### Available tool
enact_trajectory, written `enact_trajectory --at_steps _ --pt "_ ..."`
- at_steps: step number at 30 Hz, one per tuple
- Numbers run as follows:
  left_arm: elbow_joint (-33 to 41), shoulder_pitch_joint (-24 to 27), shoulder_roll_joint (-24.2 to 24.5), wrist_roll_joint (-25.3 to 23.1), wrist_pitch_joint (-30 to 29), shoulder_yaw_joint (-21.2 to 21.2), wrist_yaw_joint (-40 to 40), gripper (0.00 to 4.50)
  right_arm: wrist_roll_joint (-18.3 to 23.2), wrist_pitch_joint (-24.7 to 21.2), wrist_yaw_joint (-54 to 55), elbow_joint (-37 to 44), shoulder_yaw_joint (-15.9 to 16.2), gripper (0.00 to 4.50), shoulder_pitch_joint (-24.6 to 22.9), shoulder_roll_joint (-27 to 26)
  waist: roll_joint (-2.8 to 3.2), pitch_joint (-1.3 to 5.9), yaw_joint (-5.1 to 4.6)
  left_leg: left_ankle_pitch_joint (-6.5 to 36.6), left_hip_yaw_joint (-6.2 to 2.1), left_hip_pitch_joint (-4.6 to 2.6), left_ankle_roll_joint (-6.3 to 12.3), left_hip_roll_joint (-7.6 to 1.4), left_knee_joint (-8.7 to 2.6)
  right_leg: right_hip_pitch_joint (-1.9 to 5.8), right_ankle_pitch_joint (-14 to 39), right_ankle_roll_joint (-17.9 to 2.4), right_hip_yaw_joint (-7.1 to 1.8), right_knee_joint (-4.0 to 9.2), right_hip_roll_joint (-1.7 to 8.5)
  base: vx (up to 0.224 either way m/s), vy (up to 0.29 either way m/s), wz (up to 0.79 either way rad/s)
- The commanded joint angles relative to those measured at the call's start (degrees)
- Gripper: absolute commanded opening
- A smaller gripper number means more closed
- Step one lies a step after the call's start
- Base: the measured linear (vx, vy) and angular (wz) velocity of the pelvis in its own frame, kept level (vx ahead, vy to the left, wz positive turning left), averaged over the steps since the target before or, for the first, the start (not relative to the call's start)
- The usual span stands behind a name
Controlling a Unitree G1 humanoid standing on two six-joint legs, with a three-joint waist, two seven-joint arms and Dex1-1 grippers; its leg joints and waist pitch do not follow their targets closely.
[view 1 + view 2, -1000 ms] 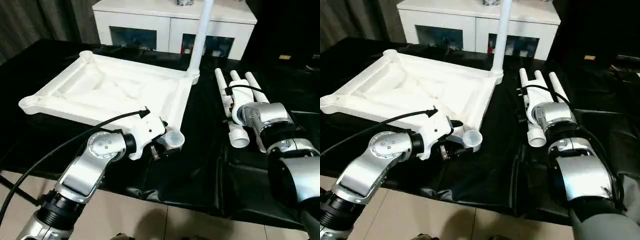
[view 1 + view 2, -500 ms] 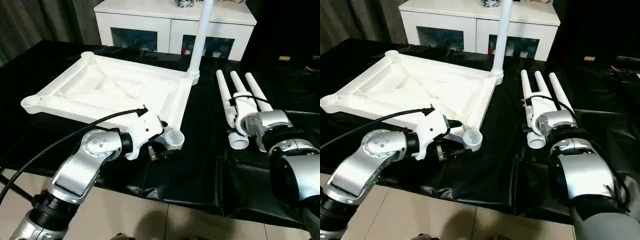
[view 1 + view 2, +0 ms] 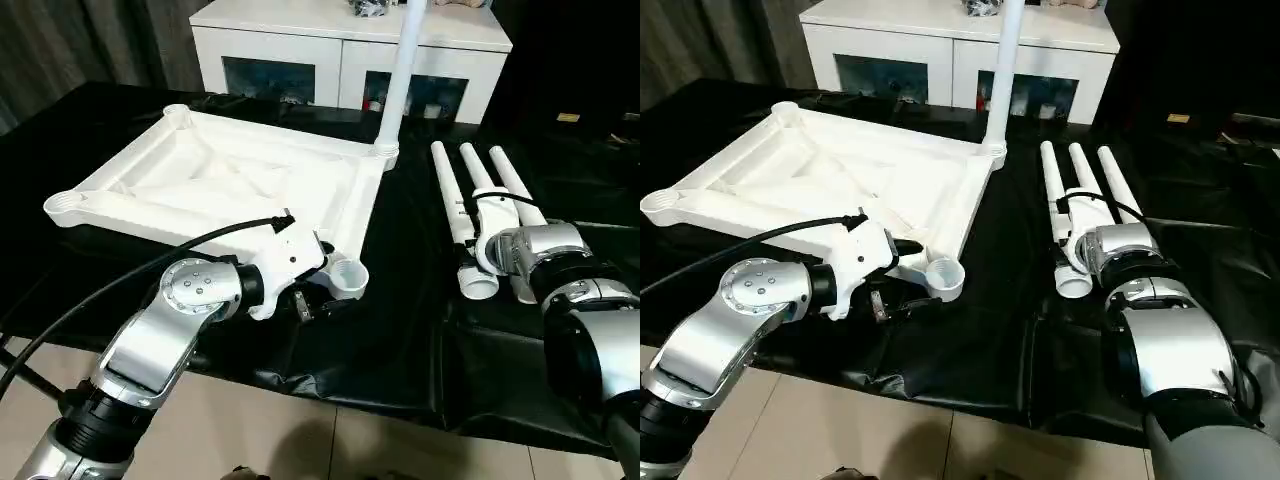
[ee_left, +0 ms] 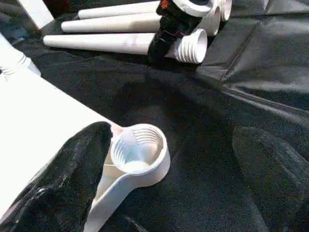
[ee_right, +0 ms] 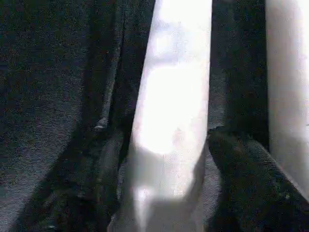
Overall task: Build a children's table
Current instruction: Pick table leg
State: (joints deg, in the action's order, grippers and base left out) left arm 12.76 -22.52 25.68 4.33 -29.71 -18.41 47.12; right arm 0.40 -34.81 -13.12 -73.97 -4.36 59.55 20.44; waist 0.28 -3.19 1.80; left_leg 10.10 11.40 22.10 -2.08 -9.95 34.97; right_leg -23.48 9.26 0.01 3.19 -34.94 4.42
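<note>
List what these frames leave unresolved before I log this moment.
- Right gripper: wrist view shows dark fingers flanking a loose leg; whether they are pressing it is too blurred to tell.
- Upright leg: top cut off by the head view's upper edge.
- Tabletop's near corner socket: partly covered by the left gripper.
- Cabinet contents: too small.

Bare black cloth [image 3: 405,300] between tabletop [image 3: 230,180] and loose legs [image 3: 470,200].

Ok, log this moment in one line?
stage: leg pickup | right claw: astride leftmost loose leg | left claw: open by near corner socket | fitted: one upright leg
</note>
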Motion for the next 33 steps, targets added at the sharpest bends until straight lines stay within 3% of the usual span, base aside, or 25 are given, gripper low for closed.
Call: enact_trajectory --at_steps 1,9,12,14,15,18,21,25,28,29,30,31,33 --pt "0.45 -0.62 0.41 0.07 0.24 0.63 -0.22 4.5 0.62 -0.92 -0.38 -1.46 -0.9 2.75 -1.26 0.16 -0.43 3.76 -0.18 17.79 -1.45 -1.31 -1.8 -2.75 -3.95 1.84 19.79 -11.99 -2.19 4.17 3.36 0.0 0.0 0.0" --pt "0.65 -0.79 0.41 1.02 0.06 1.06 0.41 4.5 1.92 -1.2 0.05 -1.98 -3.08 2.01 -2.8 0.55 -0.38 3.7 -0.19 18.87 -1.46 -1.4 -2.18 -2.7 -3.99 1.75 20.5 -11.92 -2.15 4.3 3.34 0.0 0.0 0.0" --pt "0.35 -1.14 -0.05 1.53 0.39 1.54 0.19 4.5 2.39 -1.05 0.75 -2.13 -3.89 1.94 -3.66 0.83 -0.1 3.71 -0.15 20.13 -1.55 -1.63 -2.63 -2.71 -3.98 1.61 21.2 -11.74 -2.12 4.37 3.33 0.0 0.0 0.0" --pt "0.18 -1.26 -0.28 1.77 0.42 1.84 -0.02 4.5 2.64 -1.1 0.95 -2.15 -4.26 1.89 -3.85 0.91 -0.32 3.65 -0.31 21.31 -1.64 -1.56 -2.91 -2.69 -4.02 1.61 22.34 -11.39 -2.06 4.51 3.31 0.0 0.0 0.0" --pt "0.01 -1.48 -0.65 2.27 0.21 2.43 -0.32 4.5 3.24 -0.89 1.47 -2.09 -5.07 1.88 -3.98 1.13 -0.09 3.62 -0.33 21.87 -1.67 -1.67 -3.16 -2.69 -4.03 1.5 22.5 -11.33 -2.05 4.59 3.28 0.0 0.0 0.0" --pt "-0.54 -2.22 -1.86 3.82 -1.65 4.44 -1.77 4.5 5.62 -0.01 1.73 -1.5 -8.01 1.87 -3.68 1.77 -0.25 3.69 -0.32 22.74 -1.68 -1.84 -3.31 -2.64 -3.94 1.45 22.41 -11.29 -2.0 4.6 3.21 0.0 0.0 0.0" --pt "-1.5 -3.13 -3.38 5.2 -2.98 6.7 -3.48 4.5 7.18 1.17 -0.76 -0.11 -9.44 1.86 -3.25 1.97 -0.51 3.74 -0.46 22.24 -1.68 -1.55 -2.71 -2.5 -3.89 1.69 22.61 -11.08 -1.94 4.63 3.28 0.0 0.0 0.0" --pt "-4.02 -5.5 -6.9 6.17 -3.4 11.15 -8.64 4.5 9.39 2.3 -4.59 3.32 -11.12 1.86 -3.3 2.05 -0.64 3.84 -0.4 20.06 -1.79 -1.08 -1.76 -2.53 -3.91 2.07 22.27 -11.08 -1.85 4.61 3.41 0.0 0.0 0.0" --pt "-4.65 -6.99 -8.75 7.65 -4.15 13.56 -10.89 4.5 11.59 4.04 -6.64 6.96 -12.86 1.86 -3.89 2.05 -0.66 4.23 -0.15 16.54 -1.51 -0.95 -0.39 -2.58 -3.68 2.37 17.52 -12.29 -1.97 4.28 3.46 0.0 0.0 0.0" --pt "-4.66 -7.73 -9.76 8.82 -4.96 14.7 -11.71 4.5 12.83 4.78 -7.95 9.59 -13.65 1.86 -4.54 1.86 -0.57 4.22 -0.12 15.78 -1.5 -0.83 -0.07 -2.56 -3.68 2.43 16.76 -12.61 -1.95 4.13 3.41 0.0 0.0 0.0" --pt "-4.58 -9.46 -12.16 11.6 -7.22 16.83 -13.22 4.5 15.58 4.99 -9.71 17.5 -15.04 1.86 -7.27 1.08 -0.5 4.31 0.16 14.34 -1.41 -0.91 0.47 -2.63 -3.55 2.36 15.21 -12.97 -1.98 4.03 3.43 0.0 0.0 0.0" --pt "-4.54 -10.21 -13.25 12.81 -8.29 17.67 -13.79 4.5 16.88 4.8 -10.23 21.3 -15.7 1.86 -8.69 0.64 -0.62 4.35 0.6 12.29 -1.25 -0.81 1.27 -2.61 -3.51 2.72 12.49 -12.86 -2.1 3.88 3.39 0.0 0.0 0.0" --pt "-4.52 -10.73 -14.01 13.63 -9.06 18.18 -14.11 4.5 17.83 4.5 -10.42 24.1 -16.18 1.86 -9.82 0.28 -0.74 4.54 0.71 10.08 -1.16 -0.84 2.27 -2.65 -3.5 2.69 9.6 -13.68 -2.08 3.67 3.18 0.0 0.0 0.0"
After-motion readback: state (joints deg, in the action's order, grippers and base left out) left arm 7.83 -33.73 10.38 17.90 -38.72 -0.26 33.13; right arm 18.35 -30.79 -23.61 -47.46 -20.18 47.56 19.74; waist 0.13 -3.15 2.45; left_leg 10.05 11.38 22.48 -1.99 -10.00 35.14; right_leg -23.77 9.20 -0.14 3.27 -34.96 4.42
